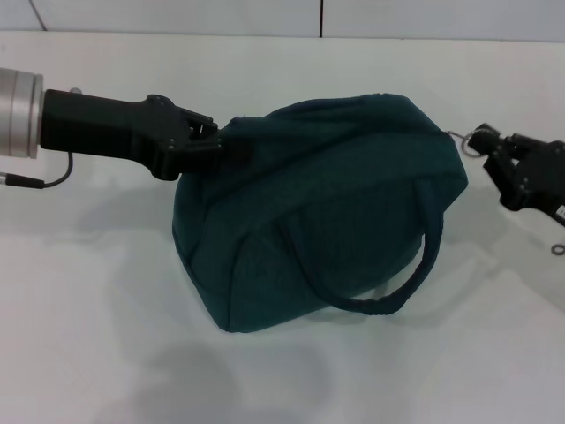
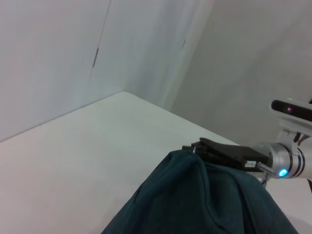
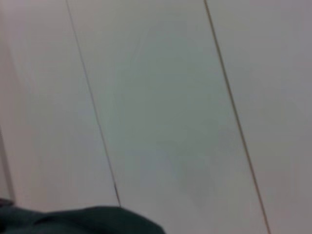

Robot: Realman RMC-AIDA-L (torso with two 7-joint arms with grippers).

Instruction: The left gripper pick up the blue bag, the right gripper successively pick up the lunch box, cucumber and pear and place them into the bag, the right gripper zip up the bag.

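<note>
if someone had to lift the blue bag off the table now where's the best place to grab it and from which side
Probably the loop handle hanging down the near face of the blue bag. It stands off the fabric as an open loop, so fingers could hook under it from the front. The left gripper holds the bag's left end and the right gripper is at the zipper ring, so both ends are occupied.

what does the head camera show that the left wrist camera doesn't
Only the head view shows the left gripper clamped on the blue bag's end, a loop handle, and the metal ring pull at the right gripper. Only the left wrist view shows the wall corner behind the table. Both share the bag, the right gripper and the white table.
</note>
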